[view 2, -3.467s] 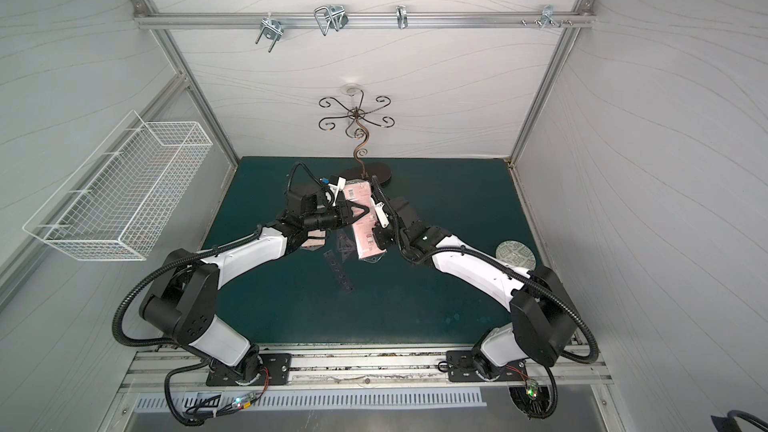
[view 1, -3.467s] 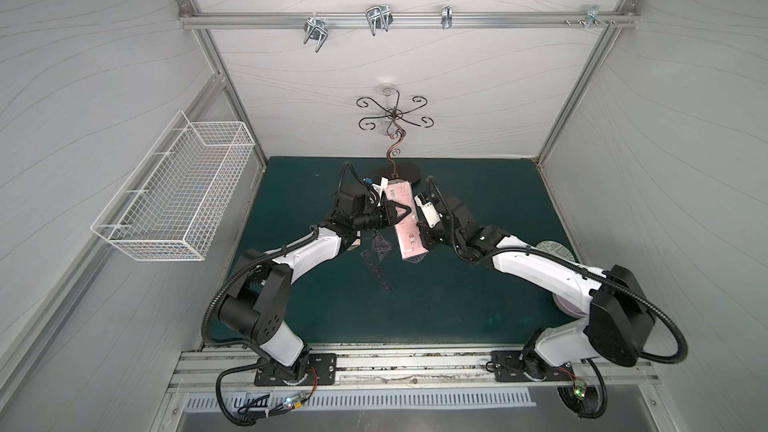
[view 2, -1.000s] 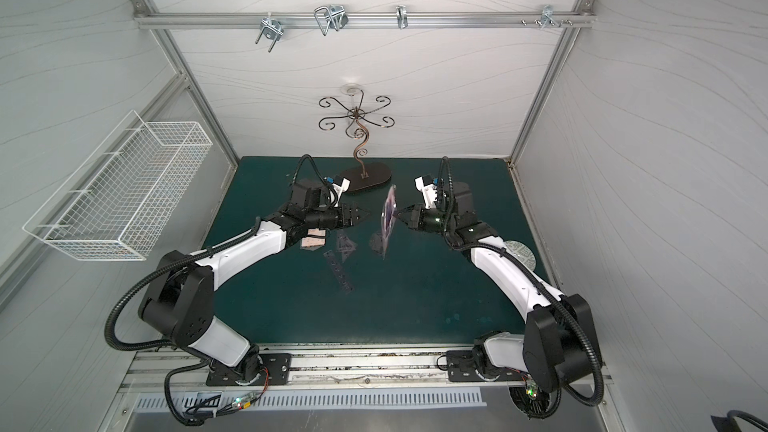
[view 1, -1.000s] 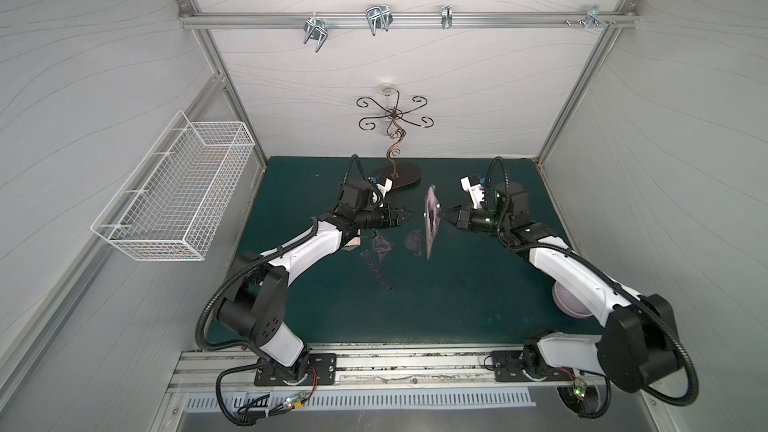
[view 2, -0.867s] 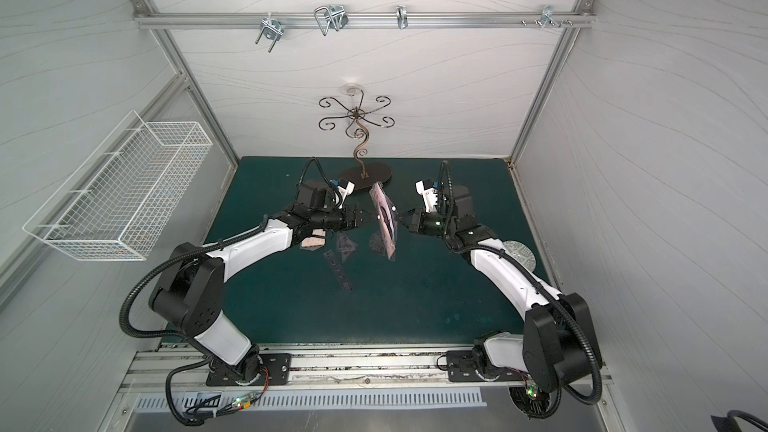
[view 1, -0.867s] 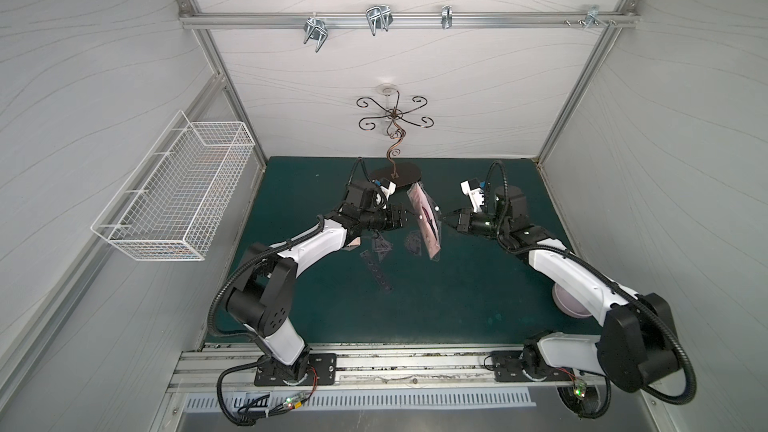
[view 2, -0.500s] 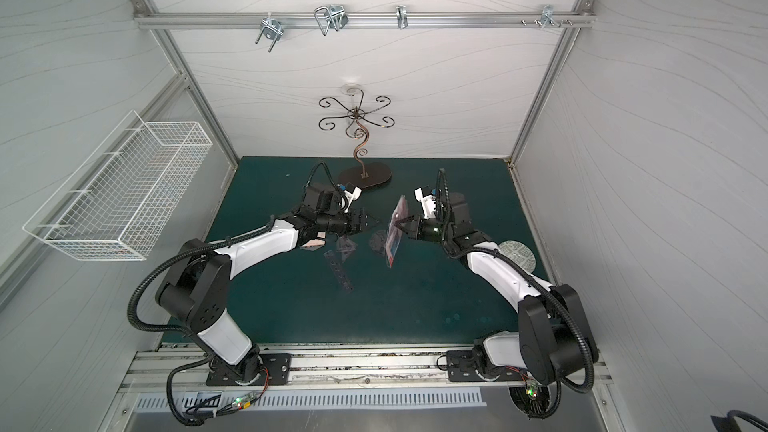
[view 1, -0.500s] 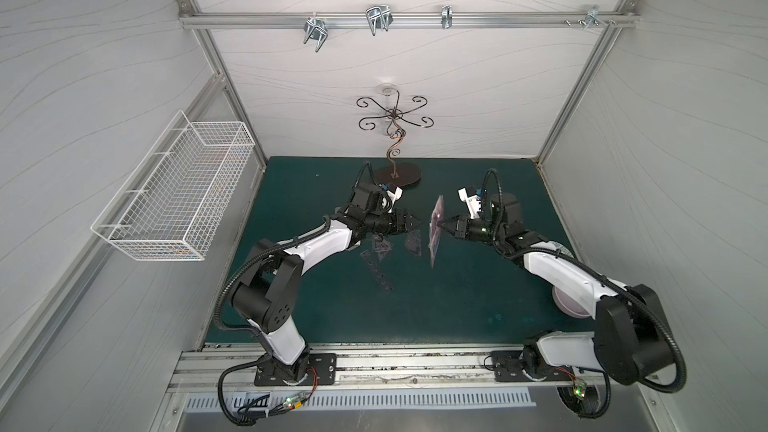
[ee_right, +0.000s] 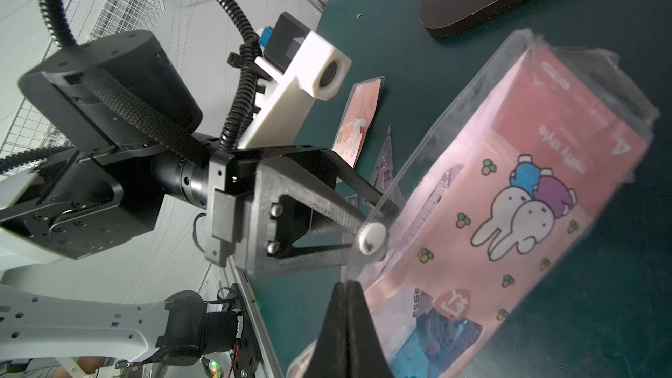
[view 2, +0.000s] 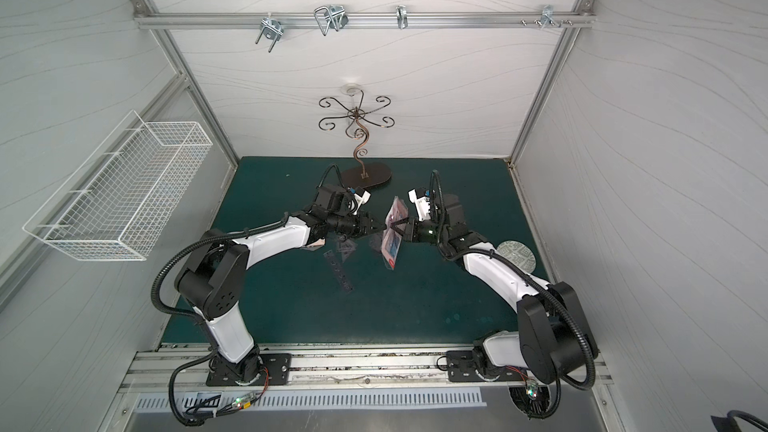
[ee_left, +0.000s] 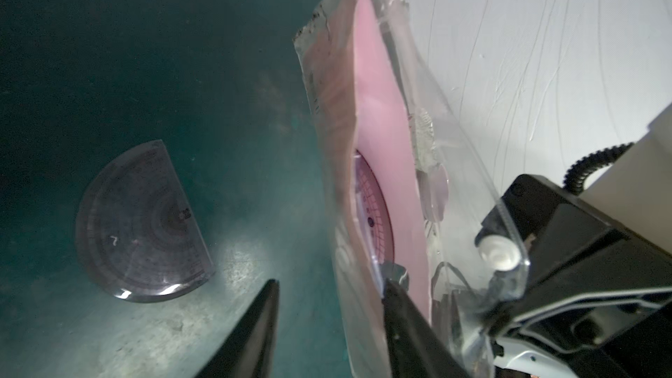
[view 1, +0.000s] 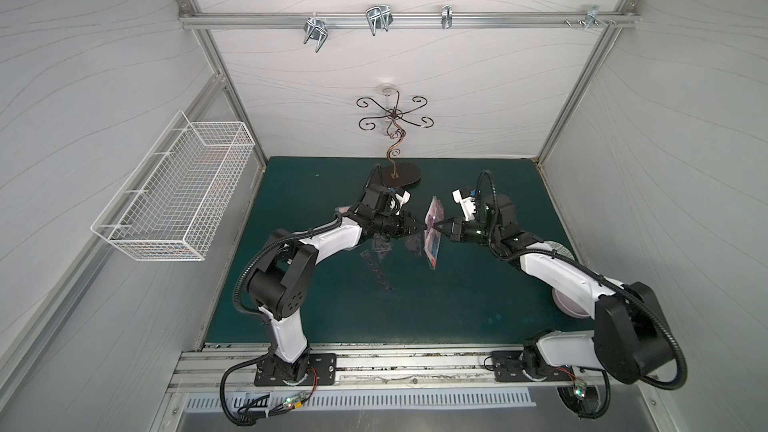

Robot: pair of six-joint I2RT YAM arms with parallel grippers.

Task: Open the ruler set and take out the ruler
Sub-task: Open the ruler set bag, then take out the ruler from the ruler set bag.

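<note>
Quick look from my remote seat. The ruler set [view 1: 432, 234] is a clear pouch with a pink bunny card inside. It's hanging edge-up off the green surface [view 1: 457, 305], a bit in front of the curly metal stand [view 1: 405, 176], on the side toward the arm bases.

The right claw [ee_right: 343, 292] is pressed together on the pouch's edge. The left claw [ee_left: 329, 281] is spread. One fingertip [ee_left: 391, 278] is at the pouch's open mouth against the pink card, the other is out in free air.

The snap button [ee_right: 371, 236] on the flap sits right by the right claw's fingertips.

Also in front of the stand, flat on the surface:
- a protractor [ee_left: 142, 223]
- a set square [view 2: 347, 248]
- a straight ruler [view 2: 338, 270]
- a small pink card [ee_right: 358, 121]

The left arm hides part of that pile in both top views.

A patterned disc [view 2: 516, 256] lies well off from the stand on the right arm's side. A wire basket [view 1: 174, 189] hangs on the wall on the left arm's side.
</note>
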